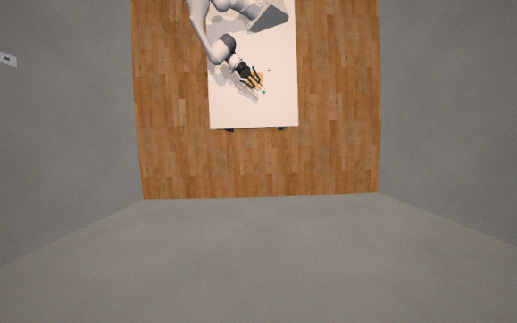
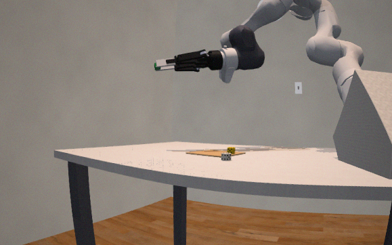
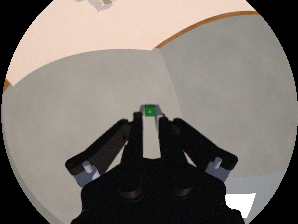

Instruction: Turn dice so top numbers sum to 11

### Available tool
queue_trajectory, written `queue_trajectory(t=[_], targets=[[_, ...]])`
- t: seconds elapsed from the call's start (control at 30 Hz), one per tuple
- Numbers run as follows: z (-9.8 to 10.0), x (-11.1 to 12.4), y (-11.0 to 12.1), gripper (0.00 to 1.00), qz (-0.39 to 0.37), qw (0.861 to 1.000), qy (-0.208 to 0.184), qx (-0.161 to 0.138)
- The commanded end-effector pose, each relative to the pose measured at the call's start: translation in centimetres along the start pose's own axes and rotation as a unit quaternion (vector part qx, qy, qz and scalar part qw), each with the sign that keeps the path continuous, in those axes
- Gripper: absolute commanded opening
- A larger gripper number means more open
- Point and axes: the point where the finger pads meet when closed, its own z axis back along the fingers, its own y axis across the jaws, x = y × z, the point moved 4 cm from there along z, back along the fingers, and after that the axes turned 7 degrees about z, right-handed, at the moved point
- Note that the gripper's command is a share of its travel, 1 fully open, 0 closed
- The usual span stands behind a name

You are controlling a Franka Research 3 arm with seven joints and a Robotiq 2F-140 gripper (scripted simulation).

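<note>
My gripper [image 2: 157, 65] is held level, high above the table, and is shut on a small green die [image 2: 156, 66]. In the wrist view the green die [image 3: 150, 112] sits between the fingertips, with the wall and floor behind it. From above, the gripper [image 1: 261, 89] and green die [image 1: 263, 92] hang over the near edge of the tan mat [image 1: 259, 77], which the arm mostly hides. The mat [image 2: 215, 153] lies flat on the white table. A yellow die [image 2: 231, 149] rests on the mat. A white die [image 2: 226, 156] lies on the table just beside the mat; it also shows from above [image 1: 269, 70].
A large grey wedge-shaped block [image 2: 374, 125] stands at the arm's base on the right end of the table. The table's front edge [image 2: 195, 176] curves below the mat. A wooden floor lies under the table.
</note>
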Motion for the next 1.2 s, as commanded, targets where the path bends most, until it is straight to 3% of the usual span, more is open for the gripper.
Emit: queue_trajectory(t=[0.0,0.03,0.07,0.1,0.17,0.23,0.33,0.53,0.67,1.17], targets=[[-1.1,-5.2,3.1,0.09,0.07,0.997,0.007,-0.028],[-1.1,-5.2,3.1,0.09,0.07,0.997,0.007,-0.028],[-1.0,-7.4,4.7,0.09,0.076,0.996,0.025,-0.026],[-1.0,-7.4,4.7,0.09,0.076,0.996,0.025,-0.026],[-0.5,-11.4,7.9,0.09,0.092,0.994,0.061,-0.018],[-0.5,-11.4,7.9,0.09,0.092,0.994,0.061,-0.018],[0.8,-16.1,11.9,0.09,0.119,0.987,0.107,-0.001],[2.6,-20.2,15.8,0.09,0.154,0.976,0.151,0.022],[3.1,-21.0,16.6,0.09,0.163,0.973,0.16,0.028],[2.9,-22.2,16.5,0.09,0.163,0.973,0.161,0.028]])
